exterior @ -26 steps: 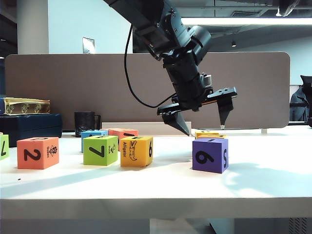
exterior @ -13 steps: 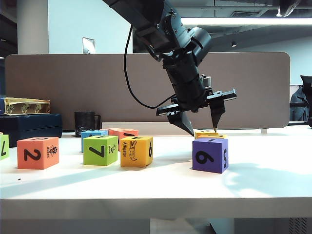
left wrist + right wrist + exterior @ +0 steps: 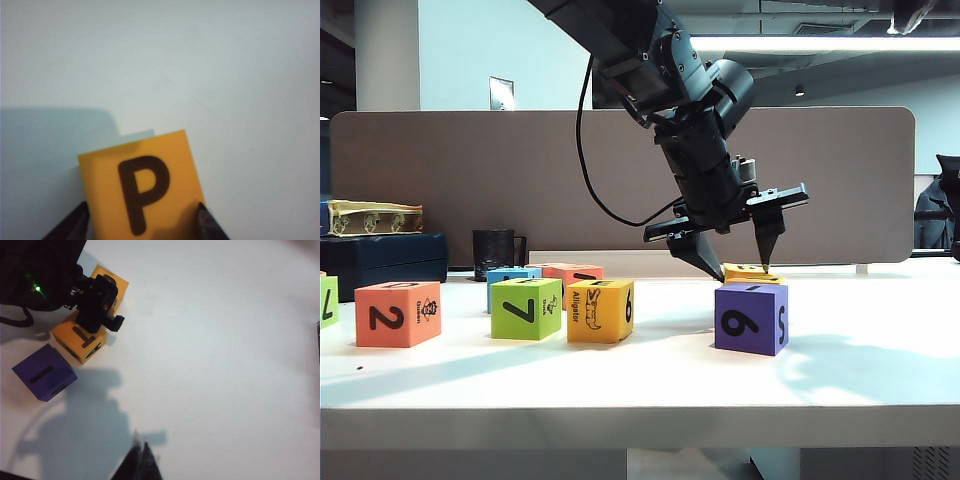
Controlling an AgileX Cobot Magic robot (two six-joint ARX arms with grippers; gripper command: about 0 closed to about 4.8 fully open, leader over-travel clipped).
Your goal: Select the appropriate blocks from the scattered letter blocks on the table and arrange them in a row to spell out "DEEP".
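Left end effector (image 3: 142, 220) low, fingers spread; right end effector (image 3: 140, 454) fingers together.

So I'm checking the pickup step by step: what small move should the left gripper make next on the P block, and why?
Probably lift straight up a little. In the left wrist view the left gripper has a finger on each side of the yellow-orange P block, apparently closed on it. The purple block sits just in front, so rising first avoids bumping it. The right gripper is shut, away from the blocks.

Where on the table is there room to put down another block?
The table is bare right of the purple cube, and between it and the alligator cube. The left is crowded: the 2 cube and 7 cube. The left gripper straddles the P cube.
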